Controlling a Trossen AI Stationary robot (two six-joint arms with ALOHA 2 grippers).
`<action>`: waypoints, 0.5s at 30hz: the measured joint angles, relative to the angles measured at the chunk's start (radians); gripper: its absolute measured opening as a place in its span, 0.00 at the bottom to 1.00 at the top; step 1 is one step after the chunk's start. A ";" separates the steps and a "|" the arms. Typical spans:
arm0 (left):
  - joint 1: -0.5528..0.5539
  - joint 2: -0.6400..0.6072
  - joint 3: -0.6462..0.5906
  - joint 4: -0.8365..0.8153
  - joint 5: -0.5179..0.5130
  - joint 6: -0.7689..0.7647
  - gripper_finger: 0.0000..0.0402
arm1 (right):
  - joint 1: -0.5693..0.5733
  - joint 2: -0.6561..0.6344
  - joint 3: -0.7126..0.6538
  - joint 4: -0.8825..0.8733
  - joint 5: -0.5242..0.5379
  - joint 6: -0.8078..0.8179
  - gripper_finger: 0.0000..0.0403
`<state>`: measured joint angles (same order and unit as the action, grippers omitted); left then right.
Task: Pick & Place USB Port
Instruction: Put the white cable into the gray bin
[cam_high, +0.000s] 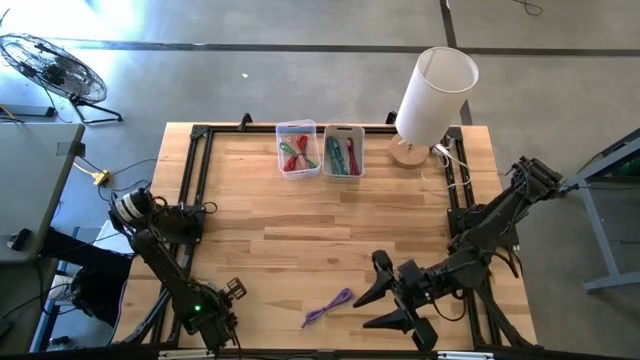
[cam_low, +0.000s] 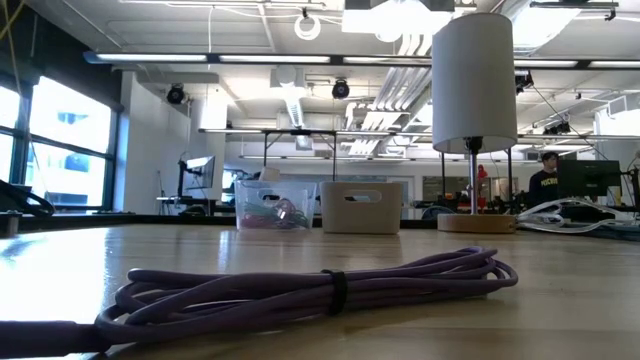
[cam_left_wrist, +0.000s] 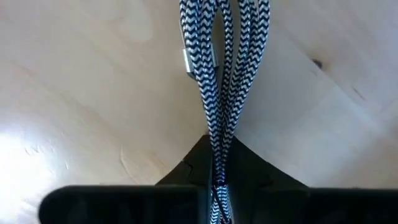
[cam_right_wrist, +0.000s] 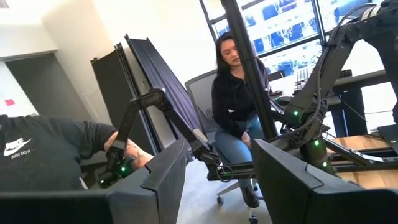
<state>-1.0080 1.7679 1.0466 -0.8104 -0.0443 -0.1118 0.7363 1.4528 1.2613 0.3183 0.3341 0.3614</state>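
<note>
A bundled purple cable (cam_high: 328, 307) lies on the wooden table near its front edge; in the low view it (cam_low: 310, 285) fills the foreground, bound by a dark tie. My right gripper (cam_high: 378, 293) is open and empty, just to the cable's right, pointing toward the table's left; its fingers (cam_right_wrist: 163, 180) face the room. My left gripper (cam_high: 232, 291) stands at the front left, shut on a black-and-white braided cable (cam_left_wrist: 221, 68) with a silver connector (cam_left_wrist: 195, 60). My left gripper pinches several strands of the braided cable (cam_left_wrist: 217, 146) side by side between its two shut fingers. The strands run straight out ahead of the fingers, along them, over the wooden table. I cannot tell whether the cable touches the table.
Two small bins hold cables at the table's far middle: a clear one (cam_high: 297, 150) and a grey one (cam_high: 342, 152). A white lamp (cam_high: 430, 95) stands at the far right. A black frame (cam_high: 190, 190) borders the table. People sit beyond the table (cam_right_wrist: 239, 99).
</note>
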 joint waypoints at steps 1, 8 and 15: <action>0.000 0.000 0.000 0.001 -0.004 -0.023 0.06 | 0.002 0.000 0.000 0.000 -0.001 -0.001 0.44; 0.000 0.005 0.021 -0.007 -0.032 -0.201 0.03 | 0.024 0.000 0.000 0.000 -0.007 -0.028 0.44; 0.015 0.007 0.148 -0.005 -0.210 -0.326 0.03 | 0.070 0.000 0.000 -0.007 -0.023 -0.076 0.44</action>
<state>-0.9932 1.7752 1.1947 -0.8156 -0.2544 -0.4380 0.8059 1.4528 1.2613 0.3111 0.3115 0.2853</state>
